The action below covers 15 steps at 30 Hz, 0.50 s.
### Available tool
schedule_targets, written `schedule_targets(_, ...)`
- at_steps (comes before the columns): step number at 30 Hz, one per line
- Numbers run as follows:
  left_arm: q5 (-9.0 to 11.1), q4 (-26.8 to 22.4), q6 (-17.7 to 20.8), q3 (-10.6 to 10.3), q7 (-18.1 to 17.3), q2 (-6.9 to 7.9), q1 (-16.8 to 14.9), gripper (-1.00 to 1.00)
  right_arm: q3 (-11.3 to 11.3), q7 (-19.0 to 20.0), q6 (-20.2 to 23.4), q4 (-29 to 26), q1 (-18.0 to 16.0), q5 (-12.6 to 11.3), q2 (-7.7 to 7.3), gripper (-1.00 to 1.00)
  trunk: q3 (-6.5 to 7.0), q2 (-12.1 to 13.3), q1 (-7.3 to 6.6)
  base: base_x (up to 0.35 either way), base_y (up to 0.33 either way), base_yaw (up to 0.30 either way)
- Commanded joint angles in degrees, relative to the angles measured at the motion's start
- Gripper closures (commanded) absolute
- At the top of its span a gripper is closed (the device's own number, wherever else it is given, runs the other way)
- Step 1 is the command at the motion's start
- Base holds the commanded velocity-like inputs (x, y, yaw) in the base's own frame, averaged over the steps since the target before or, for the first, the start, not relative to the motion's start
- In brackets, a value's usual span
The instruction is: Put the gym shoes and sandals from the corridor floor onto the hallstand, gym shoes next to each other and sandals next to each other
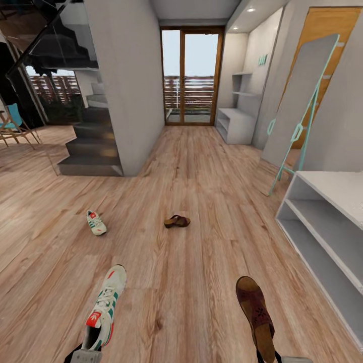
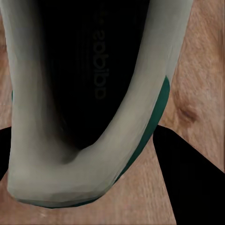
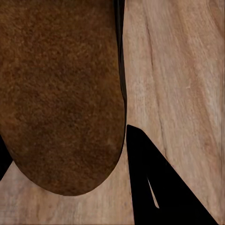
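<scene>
White and green, one gym shoe (image 1: 103, 310) rides at the heel in our left fingers (image 1: 83, 354), toe pointing away over the corridor floor (image 1: 201, 176). In the left wrist view the heel collar (image 2: 70, 154) sits between two dark finger shapes (image 2: 197, 187), so we judge the fingers pinch the heel, though the contact itself is hidden. One sandal (image 1: 257, 312) juts out from our right fingers (image 1: 276, 357) the same way; in the right wrist view its suede-like insole (image 3: 56, 93) lies beside a dark finger (image 3: 159, 187), and we read that as a pinch at the heel end.

Out on the open planks, well apart from each other, lie the second gym shoe (image 1: 96, 222) and the second sandal (image 1: 176, 221). At the corridor's far right end stands the hallstand (image 1: 237, 121), with its bench top and floating shelves; a low white two-shelf bench (image 1: 327, 227) sits close on our right, nearer than a leaning mirror (image 1: 297, 106).

We judge both loads light. Padded and springy, the sneaker's collar may let the shoe droop or twist, so a hold across the heel counter seems safest. Flat and thin, the sandal looks flexible, and a heel grip leaves its length free to sag; setting it down sole-first should suit it.
</scene>
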Motion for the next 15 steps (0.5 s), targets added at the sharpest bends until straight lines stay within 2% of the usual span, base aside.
schedule_targets(1, 0.5, 0.0, -0.1, 0.0, -0.5, 0.03, 0.0, 1.0, -0.3, 0.4, -0.1, -0.1, 0.0, 0.1, 0.09, 1.0, -0.04, 0.0, 0.03, 0.339, -0.053, -0.292)
schedule_targets(6, 0.5, 0.0, -0.1, 0.0, -0.5, 0.04, 0.0, 1.0, -0.3, 0.4, -0.1, -0.1, 0.0, 0.1, 0.09, 1.0, -0.04, 0.0, 0.03, 0.339, -0.091, -0.296)
schedule_targets(15, 0.5, 0.0, -0.1, 0.0, -0.5, 0.05, 0.0, 1.0, -0.3, 0.4, -0.1, -0.1, 0.0, 0.1, 0.09, 1.0, -0.04, 0.0, 0.03, 0.334, -0.157, -0.3)
